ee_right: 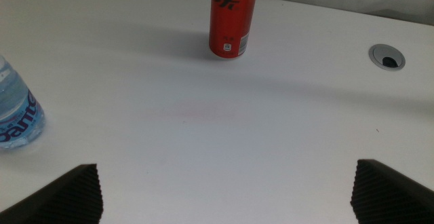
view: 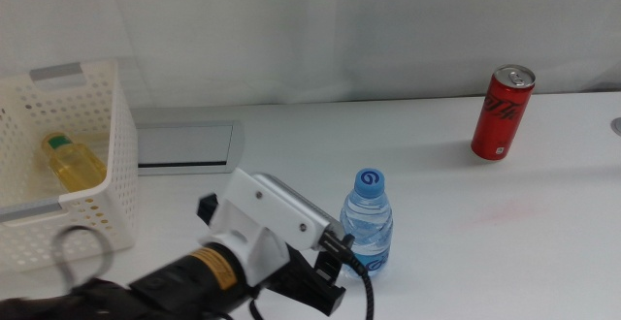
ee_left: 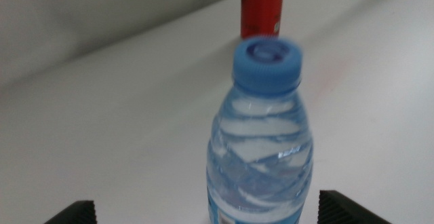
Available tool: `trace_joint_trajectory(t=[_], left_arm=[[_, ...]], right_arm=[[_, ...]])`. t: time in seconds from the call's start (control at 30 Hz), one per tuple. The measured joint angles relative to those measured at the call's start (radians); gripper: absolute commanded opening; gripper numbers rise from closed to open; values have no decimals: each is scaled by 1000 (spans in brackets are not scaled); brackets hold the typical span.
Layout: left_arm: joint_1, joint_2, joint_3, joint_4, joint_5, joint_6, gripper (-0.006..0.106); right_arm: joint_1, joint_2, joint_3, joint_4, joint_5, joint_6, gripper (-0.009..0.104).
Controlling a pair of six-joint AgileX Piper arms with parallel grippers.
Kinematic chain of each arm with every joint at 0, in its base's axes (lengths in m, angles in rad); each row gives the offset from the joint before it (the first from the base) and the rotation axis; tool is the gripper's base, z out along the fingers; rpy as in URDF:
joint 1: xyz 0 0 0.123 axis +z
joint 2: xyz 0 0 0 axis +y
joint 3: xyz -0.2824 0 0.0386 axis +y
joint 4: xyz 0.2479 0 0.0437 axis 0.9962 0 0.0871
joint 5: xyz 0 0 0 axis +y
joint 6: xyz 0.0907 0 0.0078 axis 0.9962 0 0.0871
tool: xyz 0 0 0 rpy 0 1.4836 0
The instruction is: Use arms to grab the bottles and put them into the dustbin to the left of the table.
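One water bottle (ee_left: 261,136) stands upright ahead of the left end effector's (ee_left: 217,210) wide-open jaws; right end effector (ee_right: 227,190) gapes wide over bare table (ee_right: 224,122).

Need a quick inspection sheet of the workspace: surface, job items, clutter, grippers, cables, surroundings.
Surface: white table, faint pink smear.
Job's things: water bottle and red can upright on the table, yellow tea bottle lying in the dustbin.
Clutter: nothing seen.
Grippers: left gripper open short of the water bottle; right gripper open over bare table.
Cables: black cable on the left arm.
Surroundings: white backdrop, grey inset plate.
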Motion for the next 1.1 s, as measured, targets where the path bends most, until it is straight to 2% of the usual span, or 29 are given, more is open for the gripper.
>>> trace_joint_trajectory(t=[0.1, 0.23, 0.27, 0.3, 0.7, 1.0, 1.1], left_arm=[[0, 96, 0, 45, -56, -81, 82], [0, 199, 0, 162, -167, -189, 81], [-2, 263, 0, 226, -255, -235, 81], [-2, 284, 0, 235, -282, -250, 81], [-2, 474, -28, 250, -587, -288, 81], [-2, 529, -163, 251, -522, -304, 79], [-2, 532, -209, 253, -439, -325, 68]], right_arm=[[0, 0, 0, 0, -4, 0, 103], [0, 0, 0, 0, -4, 10, 103], [0, 0, 0, 0, -4, 24, 103], [0, 0, 0, 0, -4, 24, 103], [0, 0, 0, 0, -4, 26, 103], [0, 0, 0, 0, -4, 26, 103], [0, 0, 0, 0, -4, 26, 103]])
